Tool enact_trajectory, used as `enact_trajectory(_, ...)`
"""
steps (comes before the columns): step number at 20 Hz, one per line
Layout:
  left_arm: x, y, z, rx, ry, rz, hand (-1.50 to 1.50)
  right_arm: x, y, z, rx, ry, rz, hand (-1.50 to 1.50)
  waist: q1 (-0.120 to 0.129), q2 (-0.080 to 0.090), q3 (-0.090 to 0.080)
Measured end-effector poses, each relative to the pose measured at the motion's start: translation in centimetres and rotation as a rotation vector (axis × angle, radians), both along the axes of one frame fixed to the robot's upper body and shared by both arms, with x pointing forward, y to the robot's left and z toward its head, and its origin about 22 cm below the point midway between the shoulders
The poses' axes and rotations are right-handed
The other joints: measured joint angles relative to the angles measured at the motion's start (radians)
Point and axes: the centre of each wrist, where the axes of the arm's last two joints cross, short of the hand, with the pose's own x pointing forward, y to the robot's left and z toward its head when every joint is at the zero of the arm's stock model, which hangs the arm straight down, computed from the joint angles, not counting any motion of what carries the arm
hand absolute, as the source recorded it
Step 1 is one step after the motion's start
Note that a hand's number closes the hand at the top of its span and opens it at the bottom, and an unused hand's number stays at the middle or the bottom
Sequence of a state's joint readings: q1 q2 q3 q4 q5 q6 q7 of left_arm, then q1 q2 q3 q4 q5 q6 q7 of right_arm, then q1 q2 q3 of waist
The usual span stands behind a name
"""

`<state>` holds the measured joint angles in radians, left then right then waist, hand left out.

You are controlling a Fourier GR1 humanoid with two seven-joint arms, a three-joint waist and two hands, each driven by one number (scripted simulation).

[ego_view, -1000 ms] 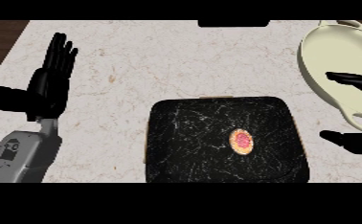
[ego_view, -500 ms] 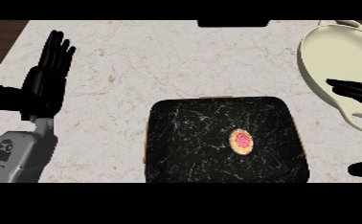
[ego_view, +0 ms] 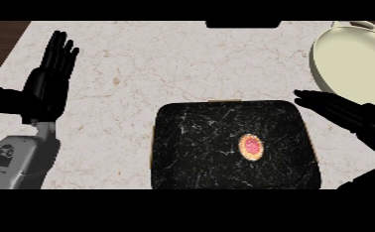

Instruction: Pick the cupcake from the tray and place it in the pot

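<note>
Cupcake [ego_view: 251,146] sits on the black tray [ego_view: 198,151]. Right hand [ego_view: 338,110], fingers spread, is near, at its two o'clock. Left hand [ego_view: 48,81] rests open.

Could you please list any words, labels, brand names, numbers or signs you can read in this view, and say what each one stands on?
None can be read: the tray, the cupcake, the pot and the counter bear no text. The left forearm has a small dark mark, too blurred to read.

Two matte black hands, left hand [ego_view: 45,85] and right hand [ego_view: 338,109], with slim segmented fingers; left grey forearm [ego_view: 22,162] shows rounded casing with a dark marking.
</note>
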<state>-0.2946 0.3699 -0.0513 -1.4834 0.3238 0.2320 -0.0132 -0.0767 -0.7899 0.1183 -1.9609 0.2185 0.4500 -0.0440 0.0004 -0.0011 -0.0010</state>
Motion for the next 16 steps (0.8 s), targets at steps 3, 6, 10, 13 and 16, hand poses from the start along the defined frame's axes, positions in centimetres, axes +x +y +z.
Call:
enact_trajectory(3,0.2,-0.3,0.2,-0.004,0.001,0.002,0.00,0.2,1.5,-0.5,-0.034,0.040,-0.026,-1.50,0.001,0.000,0.000)
enact_trajectory(6,-0.5,-0.3,0.4,-0.002,0.003,0.004,0.00,0.3,2.5,-1.7,-0.063,0.087,-0.036,-1.50,0.003,0.001,0.001)
enact_trajectory(10,-0.9,0.1,-0.1,0.002,-0.002,0.004,0.00,0.2,4.0,-3.0,-0.082,0.119,-0.029,-1.50,0.002,0.001,0.001)
enact_trajectory(13,-0.5,-0.7,0.5,-0.004,-0.002,0.006,0.00,0.4,4.7,-4.4,-0.089,0.119,-0.019,-1.50,0.001,0.001,0.001)
enact_trajectory(16,-0.1,-0.6,0.3,-0.005,-0.002,0.007,0.00,0.1,5.1,-5.0,-0.074,0.102,-0.005,-1.50,-0.001,0.001,0.001)
